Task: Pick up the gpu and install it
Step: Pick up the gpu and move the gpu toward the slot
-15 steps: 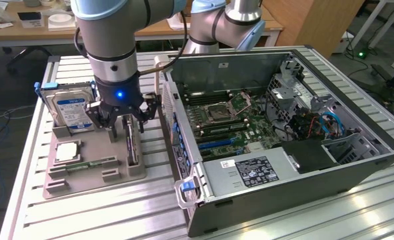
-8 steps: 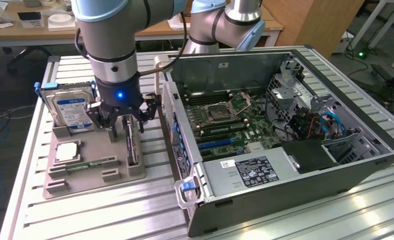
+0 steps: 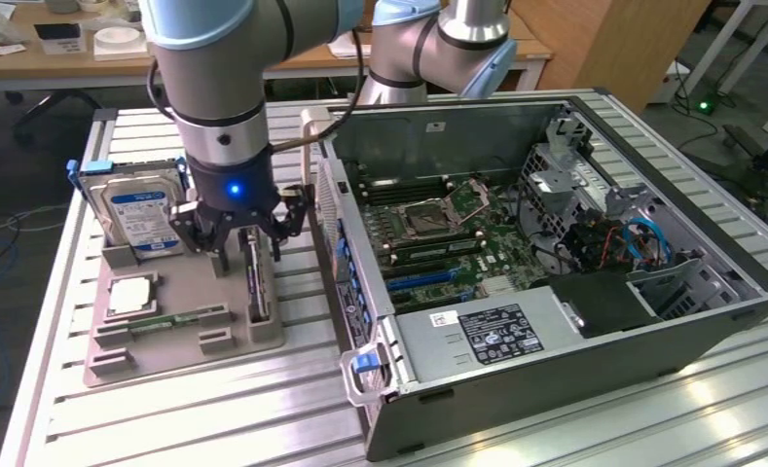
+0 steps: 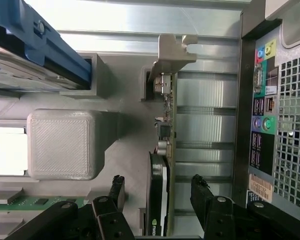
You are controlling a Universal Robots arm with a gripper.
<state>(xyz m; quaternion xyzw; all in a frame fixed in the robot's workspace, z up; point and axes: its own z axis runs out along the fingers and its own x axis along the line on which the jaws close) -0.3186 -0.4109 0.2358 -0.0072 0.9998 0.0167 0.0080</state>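
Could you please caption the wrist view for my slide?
Open pincer straddling the upright graphics card in its grey holder.

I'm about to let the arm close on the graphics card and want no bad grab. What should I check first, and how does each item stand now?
1. The gripper straddles the graphics card: ok, one finger on each side.
2. Fingers open and off the card: ok, gaps show on both sides.
3. Card upright in its tray slot: ok.
4. Hard drive clear of the fingers: ok, it stands apart.
5. Computer case open, board exposed: ok.
6. Target slot on the board free: cannot tell.
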